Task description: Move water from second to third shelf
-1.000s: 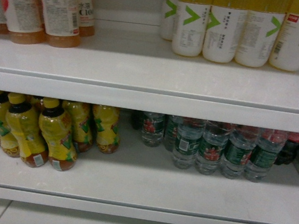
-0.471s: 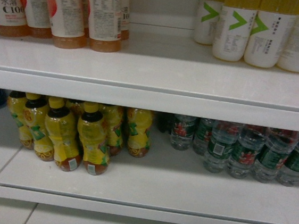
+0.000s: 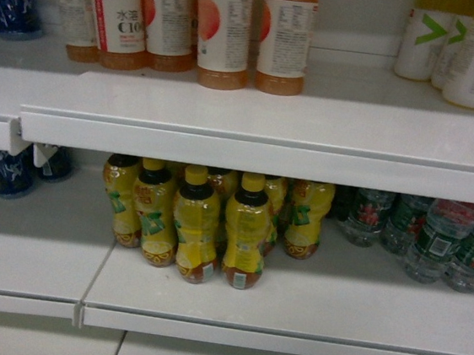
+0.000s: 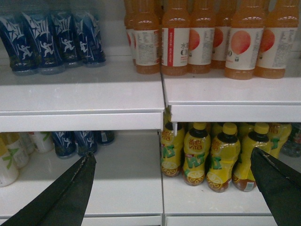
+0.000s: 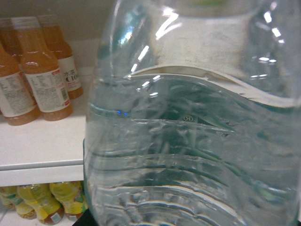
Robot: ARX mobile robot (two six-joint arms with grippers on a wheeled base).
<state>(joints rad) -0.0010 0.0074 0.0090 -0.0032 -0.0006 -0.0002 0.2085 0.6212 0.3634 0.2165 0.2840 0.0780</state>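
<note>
A: What does the right wrist view cut off?
B: The water bottle (image 5: pixel 197 132) overfills it; cap, base and most of the right gripper's fingers lie out of sight.
A: And the head view?
B: Water bottles (image 3: pixel 434 241) stand half-hidden under the shelf lip (image 3: pixel 265 157).

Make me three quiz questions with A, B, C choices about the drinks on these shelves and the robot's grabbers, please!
1. Where do the yellow bottles stand?
A. beneath the orange juice bottles
B. above the orange juice bottles
C. on the floor

2. What colour are the bottles at the upper left of the left wrist view?
A. red
B. dark blue with white figures
C. pink

3. How does the left gripper stand?
A. shut on a yellow bottle
B. shut on nothing
C. open, holding nothing

Answers:
1. A, the yellow ones sit on the shelf under the orange juice.
2. B, dark blue wraps with white figures.
3. C, its two dark fingers stand wide apart with only shelf and yellow bottles between.
</note>
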